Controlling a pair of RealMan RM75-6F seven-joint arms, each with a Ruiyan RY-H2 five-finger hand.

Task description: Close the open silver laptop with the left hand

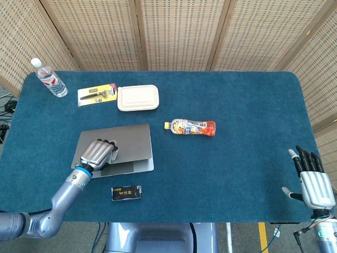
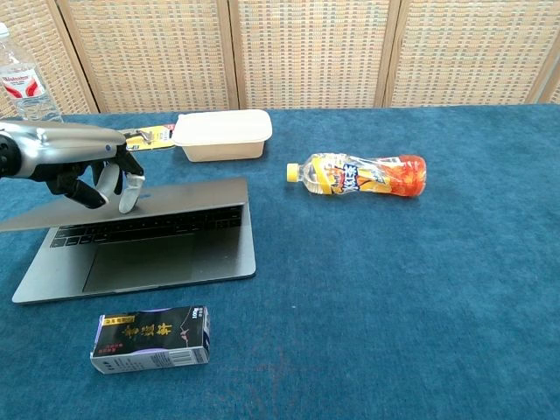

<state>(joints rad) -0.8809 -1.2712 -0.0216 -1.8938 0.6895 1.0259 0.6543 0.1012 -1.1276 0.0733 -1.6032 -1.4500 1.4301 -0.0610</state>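
Observation:
The silver laptop [image 1: 129, 141] [image 2: 188, 254] lies at the front left of the blue table, its lid tipped down low over the keyboard with a narrow gap left. My left hand [image 1: 98, 153] [image 2: 87, 166] rests on top of the lid with its fingers curled down onto it, holding nothing. At the front right edge of the table, well away from the laptop, my right hand [image 1: 313, 182] is held up with fingers straight and apart; the chest view does not show it.
A small dark box [image 1: 126, 193] [image 2: 150, 339] lies just in front of the laptop. An orange drink bottle [image 1: 190, 127] [image 2: 360, 174] lies on its side mid-table. Behind are a beige lunch box [image 1: 138, 98] [image 2: 222, 134], a packaged razor [image 1: 97, 95] and a water bottle [image 1: 50, 78].

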